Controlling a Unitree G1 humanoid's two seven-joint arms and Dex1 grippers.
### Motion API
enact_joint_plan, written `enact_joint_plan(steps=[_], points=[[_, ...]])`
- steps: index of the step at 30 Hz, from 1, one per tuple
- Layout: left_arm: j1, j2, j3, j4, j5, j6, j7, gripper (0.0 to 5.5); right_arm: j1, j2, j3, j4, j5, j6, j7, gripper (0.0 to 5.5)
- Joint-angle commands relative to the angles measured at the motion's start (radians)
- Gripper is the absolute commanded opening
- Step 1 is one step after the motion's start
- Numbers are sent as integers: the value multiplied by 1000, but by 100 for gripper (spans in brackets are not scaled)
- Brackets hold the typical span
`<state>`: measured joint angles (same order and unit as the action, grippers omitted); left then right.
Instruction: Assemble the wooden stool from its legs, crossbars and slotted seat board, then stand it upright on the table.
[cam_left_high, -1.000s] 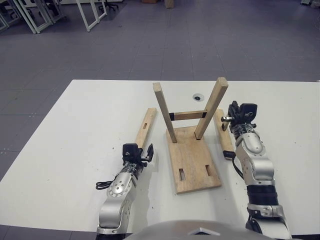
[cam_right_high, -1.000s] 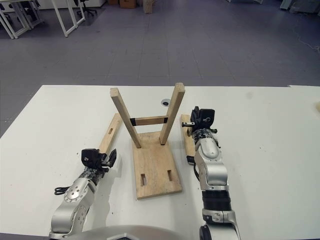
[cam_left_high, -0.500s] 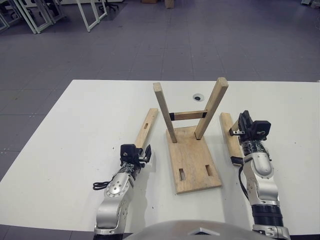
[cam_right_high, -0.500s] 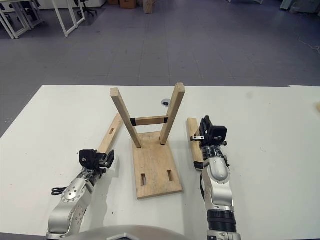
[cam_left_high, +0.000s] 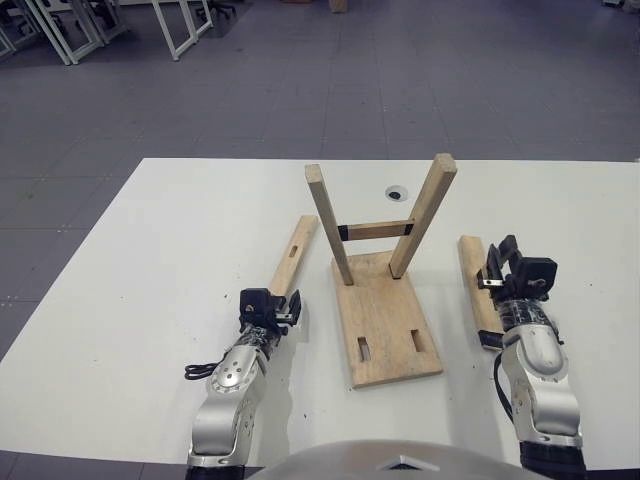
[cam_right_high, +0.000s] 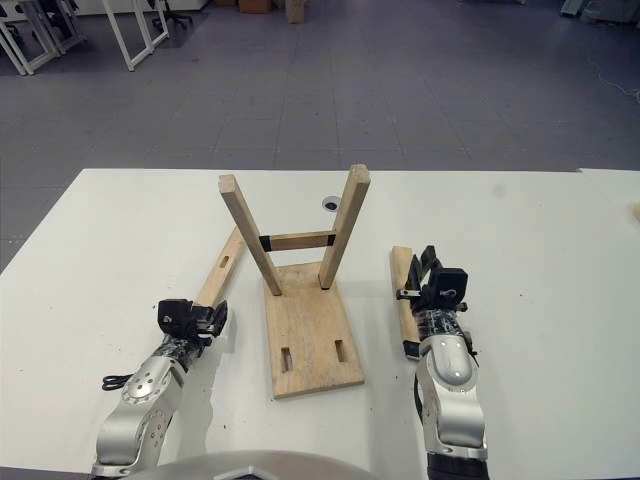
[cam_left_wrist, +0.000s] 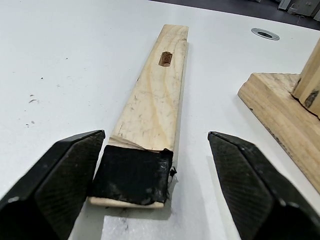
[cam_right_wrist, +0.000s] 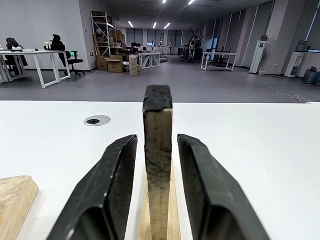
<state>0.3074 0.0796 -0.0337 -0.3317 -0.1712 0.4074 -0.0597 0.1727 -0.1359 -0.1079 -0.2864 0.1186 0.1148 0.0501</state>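
The slotted seat board (cam_left_high: 388, 322) lies flat mid-table. Two legs (cam_left_high: 327, 222) (cam_left_high: 424, 213) stand tilted on its far end, joined by a crossbar (cam_left_high: 376, 231). A loose leg (cam_left_high: 292, 256) with a black-taped near end (cam_left_wrist: 132, 175) lies left of the board. My left gripper (cam_left_high: 271, 308) is open, its fingers (cam_left_wrist: 55, 175) on either side of that taped end without touching it. A second loose leg (cam_left_high: 474, 284) lies right of the board, broad face up. My right gripper (cam_left_high: 510, 276) is opening around a bar that stands up from it.
A round cable hole (cam_left_high: 397, 192) sits in the white table (cam_left_high: 150, 260) behind the standing legs. A black cable loop (cam_left_high: 200, 371) lies by my left forearm. The table's far edge drops to a grey floor.
My right gripper drew back toward me and to the right, dragging its leg away from the seat board. The left gripper shifted only slightly toward me.
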Motion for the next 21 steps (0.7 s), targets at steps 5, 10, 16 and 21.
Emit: enact_joint_plan(steps=[5,10,16,21], points=[[4,-2,-3,3,11,9,-1,383,-41,-24,-22,-98,25,148,7,292],[20,-6,-3,-6,13,7,4,383,-123,-47,-42,-301,53,356,-25,376],[28,-20,-5,-16,15,9,15,383,-468,-82,-107,-202,83,651,-80,340],[22,-30,-7,-15,21,10,20,383,-600,-105,-130,-80,86,793,-90,340]])
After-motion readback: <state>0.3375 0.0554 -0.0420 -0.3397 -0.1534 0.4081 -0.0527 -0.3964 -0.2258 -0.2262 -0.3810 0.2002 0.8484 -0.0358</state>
